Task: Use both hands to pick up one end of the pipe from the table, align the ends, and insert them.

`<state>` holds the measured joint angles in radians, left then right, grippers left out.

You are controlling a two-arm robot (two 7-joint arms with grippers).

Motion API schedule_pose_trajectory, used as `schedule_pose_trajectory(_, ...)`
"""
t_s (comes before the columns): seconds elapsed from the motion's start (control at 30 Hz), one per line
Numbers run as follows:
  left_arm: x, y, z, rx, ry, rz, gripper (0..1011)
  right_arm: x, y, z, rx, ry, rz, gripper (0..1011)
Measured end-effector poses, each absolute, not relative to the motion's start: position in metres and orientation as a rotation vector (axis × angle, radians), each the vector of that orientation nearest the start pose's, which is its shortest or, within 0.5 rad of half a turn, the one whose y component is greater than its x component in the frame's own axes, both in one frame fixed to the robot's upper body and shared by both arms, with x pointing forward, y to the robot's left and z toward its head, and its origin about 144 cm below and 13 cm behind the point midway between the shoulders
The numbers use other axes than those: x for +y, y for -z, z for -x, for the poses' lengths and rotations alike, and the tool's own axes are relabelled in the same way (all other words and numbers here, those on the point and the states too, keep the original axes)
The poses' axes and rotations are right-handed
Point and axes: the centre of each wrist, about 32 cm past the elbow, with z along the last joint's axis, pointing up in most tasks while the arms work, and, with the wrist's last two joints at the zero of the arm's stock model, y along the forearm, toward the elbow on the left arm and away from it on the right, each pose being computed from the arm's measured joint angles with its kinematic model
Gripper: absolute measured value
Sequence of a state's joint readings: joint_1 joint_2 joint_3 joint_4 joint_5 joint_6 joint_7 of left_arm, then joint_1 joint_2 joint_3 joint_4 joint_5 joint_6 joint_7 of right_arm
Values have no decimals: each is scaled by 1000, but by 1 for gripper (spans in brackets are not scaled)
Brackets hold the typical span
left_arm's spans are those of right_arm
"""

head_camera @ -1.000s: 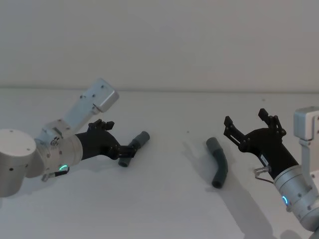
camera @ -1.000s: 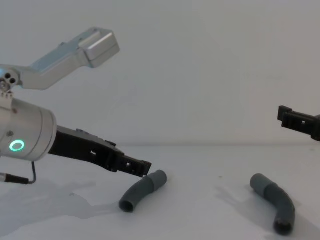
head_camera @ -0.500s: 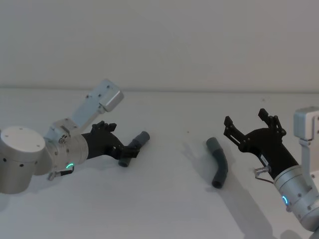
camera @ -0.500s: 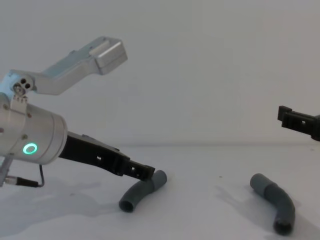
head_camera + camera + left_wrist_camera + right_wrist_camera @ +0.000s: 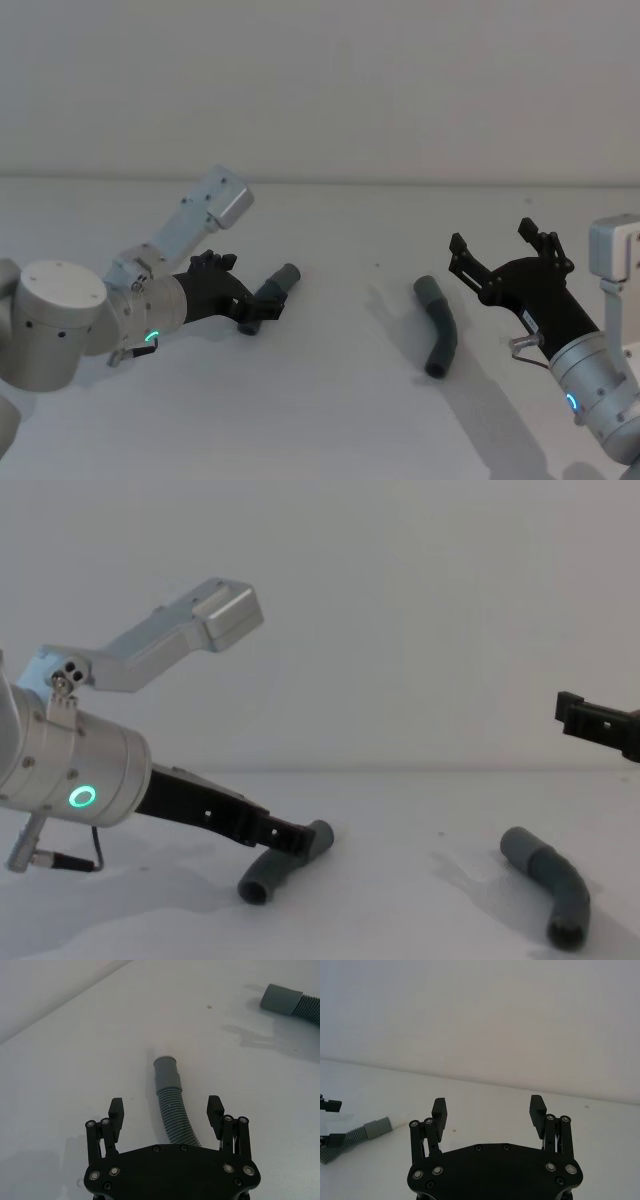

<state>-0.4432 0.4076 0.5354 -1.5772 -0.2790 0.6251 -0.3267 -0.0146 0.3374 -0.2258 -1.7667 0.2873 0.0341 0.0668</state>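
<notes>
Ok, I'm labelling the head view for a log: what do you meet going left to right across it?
Left gripper, open astride the left pipe piece → right pipe piece → right gripper, open.

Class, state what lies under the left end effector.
A ribbed grey pipe piece on the table, between the left end effector's open fingers. Its near end is covered.

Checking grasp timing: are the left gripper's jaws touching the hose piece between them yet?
Apart. The left wrist view shows the left gripper open, with bare table on each side of the ribbed hose piece between its jaws.
</notes>
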Motion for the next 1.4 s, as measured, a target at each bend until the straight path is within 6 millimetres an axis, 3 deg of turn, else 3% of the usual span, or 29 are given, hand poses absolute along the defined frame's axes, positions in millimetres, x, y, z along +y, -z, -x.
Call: schedule_pose_trajectory(1.4, 180, -1226, -559, 141, -836, -535, 1001, -237, -1189, -443, -75, 1229, -26, 1001)
